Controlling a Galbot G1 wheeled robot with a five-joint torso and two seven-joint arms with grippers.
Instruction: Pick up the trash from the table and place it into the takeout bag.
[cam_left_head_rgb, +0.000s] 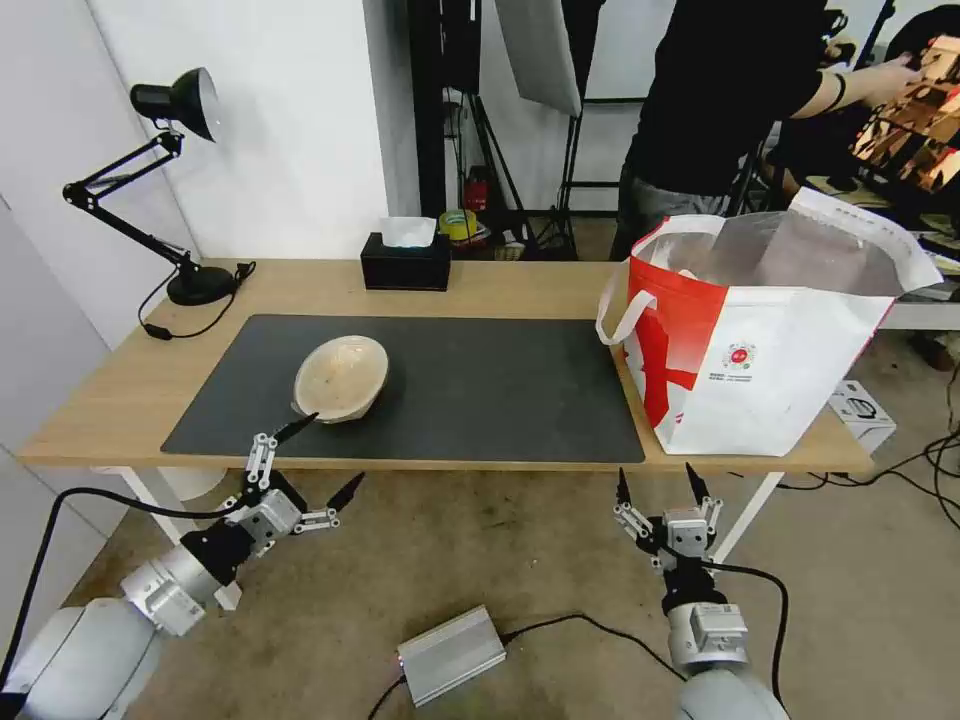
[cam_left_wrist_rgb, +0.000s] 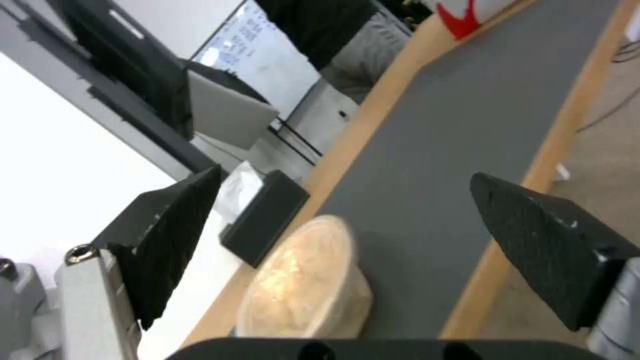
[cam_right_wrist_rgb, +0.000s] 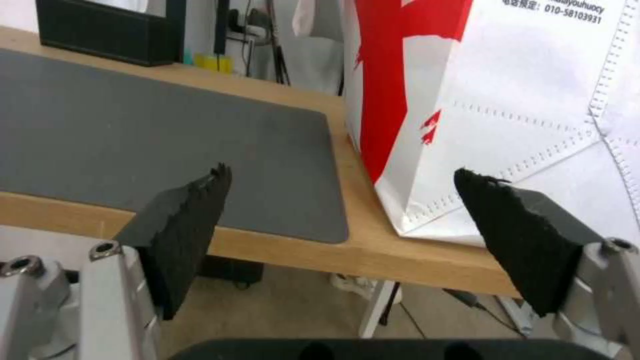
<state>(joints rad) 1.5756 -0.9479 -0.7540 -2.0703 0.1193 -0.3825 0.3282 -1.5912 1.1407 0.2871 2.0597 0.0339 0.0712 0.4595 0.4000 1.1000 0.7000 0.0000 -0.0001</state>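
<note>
On the table's mat, shallow beige bowl, seemingly empty.

The worktop is seen in light wood, with white legs. On it a big dark grey mat is laid, plain and with no pattern. The bowl is coloured pale beige, a bit cloudy inside. The takeout bag is made white and red: a wide red band is printed down one side, a small round red logo is set on the white front, and shiny silver is seen inside. Its loop handle is white. The tissue box is black, with white tissue on top. The lamp is black. The fingers of the left gripper and the right gripper are black on silver metal.
</note>
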